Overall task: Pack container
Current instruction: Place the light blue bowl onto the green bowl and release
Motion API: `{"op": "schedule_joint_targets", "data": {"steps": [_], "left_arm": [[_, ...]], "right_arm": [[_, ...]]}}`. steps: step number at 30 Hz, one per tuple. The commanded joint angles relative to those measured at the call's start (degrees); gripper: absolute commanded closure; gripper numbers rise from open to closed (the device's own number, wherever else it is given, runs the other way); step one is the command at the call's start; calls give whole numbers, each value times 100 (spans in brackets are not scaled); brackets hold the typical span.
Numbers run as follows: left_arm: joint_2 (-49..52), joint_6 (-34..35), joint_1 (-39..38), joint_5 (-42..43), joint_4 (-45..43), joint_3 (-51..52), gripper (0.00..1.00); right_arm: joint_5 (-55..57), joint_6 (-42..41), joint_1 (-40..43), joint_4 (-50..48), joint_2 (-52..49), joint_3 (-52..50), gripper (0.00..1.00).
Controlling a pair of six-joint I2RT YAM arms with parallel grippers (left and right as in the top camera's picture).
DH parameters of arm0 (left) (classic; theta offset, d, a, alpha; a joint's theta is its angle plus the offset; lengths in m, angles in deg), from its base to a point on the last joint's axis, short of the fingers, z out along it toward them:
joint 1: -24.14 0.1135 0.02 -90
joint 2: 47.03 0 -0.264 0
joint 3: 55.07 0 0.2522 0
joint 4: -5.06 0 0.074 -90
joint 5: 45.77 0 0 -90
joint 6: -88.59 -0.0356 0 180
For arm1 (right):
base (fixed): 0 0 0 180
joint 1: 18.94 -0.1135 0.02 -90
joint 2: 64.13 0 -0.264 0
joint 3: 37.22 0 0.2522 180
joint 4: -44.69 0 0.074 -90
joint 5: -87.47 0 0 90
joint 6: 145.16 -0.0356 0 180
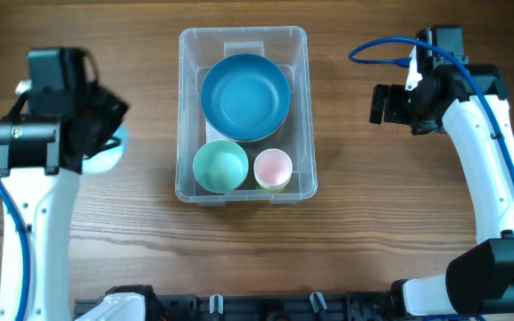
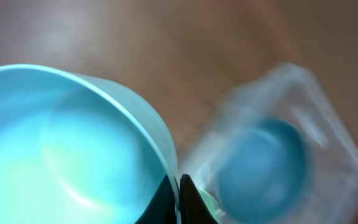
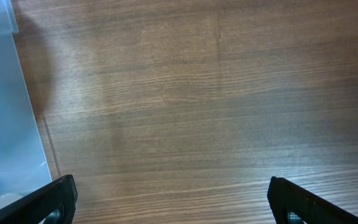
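Left wrist: end effector (image 2: 179, 191) on bowl (image 2: 61, 149) rim

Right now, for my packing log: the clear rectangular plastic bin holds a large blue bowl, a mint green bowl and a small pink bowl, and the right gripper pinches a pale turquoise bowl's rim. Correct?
Wrong arm: the left wrist view shows the left gripper shut on the rim of the pale turquoise bowl; the right gripper stands open over the wooden table. The rest holds.
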Motion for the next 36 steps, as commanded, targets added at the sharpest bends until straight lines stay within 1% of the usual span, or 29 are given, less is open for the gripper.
{"op": "schedule_joint_targets", "data": {"steps": [1, 3, 6, 9, 11, 15, 17, 19, 33, 34, 36], "left_arm": [[129, -837, -1051, -7, 229, -1008, 96], [302, -1285, -1718, 74, 260, -1231, 96], [601, -1735, -2306, 76, 308, -1231, 96], [1058, -2238, -2723, 197, 535, -1231, 96], [1388, -2371, -2896, 234, 761, -1231, 96], [1926, -2385, -2942, 308, 1158, -1228, 96], [2170, -2444, -2944, 723, 1325, -1228, 96], [2341, -2444, -2942, 907, 1394, -1228, 96], [3003, -2444, -3104, 931, 1403, -1185, 96], [3023, -2444, -3104, 931, 1405, -1185, 94], [3029, -2444, -3104, 931, 1405, -1185, 82]], "right_arm": [[-50, 15, 15, -9, -59, 72, 0], [-50, 13, 15, -9, -59, 72, 1], [-50, 15, 15, -9, -59, 72, 1], [-50, 15, 15, -9, -59, 72, 0], [-50, 17, 15, -7, -59, 72, 1], [-50, 13, 15, -2, -59, 72, 1], [-50, 15, 15, -9, -59, 72, 1], [-48, 15, 15, -9, -59, 72, 0], [-50, 15, 15, -7, -59, 72, 0], [-50, 15, 15, -7, -59, 72, 0], [-50, 15, 15, -7, -59, 72, 1]]}}
